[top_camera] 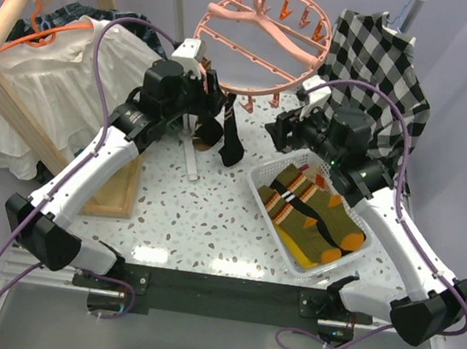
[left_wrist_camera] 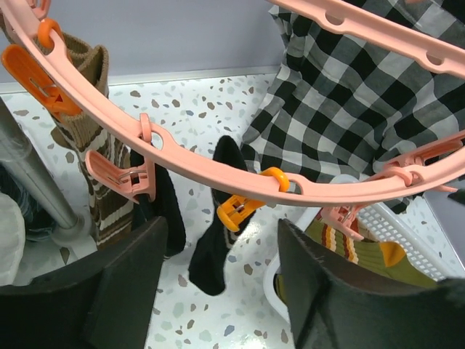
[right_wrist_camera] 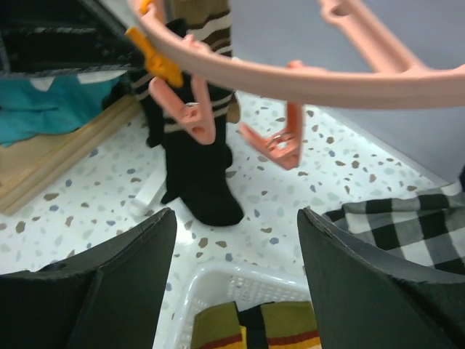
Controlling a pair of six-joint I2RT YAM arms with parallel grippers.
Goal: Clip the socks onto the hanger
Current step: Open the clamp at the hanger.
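The salmon-pink hanger ring [top_camera: 259, 44] hangs at the back centre. A black sock [top_camera: 232, 136] and a brown striped sock [top_camera: 207, 130] hang clipped from its near rim. In the left wrist view the ring [left_wrist_camera: 218, 171] crosses above the black sock [left_wrist_camera: 214, 247] on an orange clip [left_wrist_camera: 240, 207], with the brown sock [left_wrist_camera: 94, 145] at the left. My left gripper [left_wrist_camera: 221, 291] is open and empty just below the ring. My right gripper [right_wrist_camera: 236, 291] is open and empty, under the ring [right_wrist_camera: 290, 73] and above the basket. Olive socks with orange toes [top_camera: 318, 220] and a yellow sock [top_camera: 297, 250] lie in the basket.
The white basket [top_camera: 276, 227] stands right of centre. The black-and-white checked shirt [top_camera: 386, 65] hangs at the back right. An orange coat hanger with a white blouse [top_camera: 49, 73] is on a wooden rack at the left. A wooden frame [top_camera: 118, 198] lies on the table.
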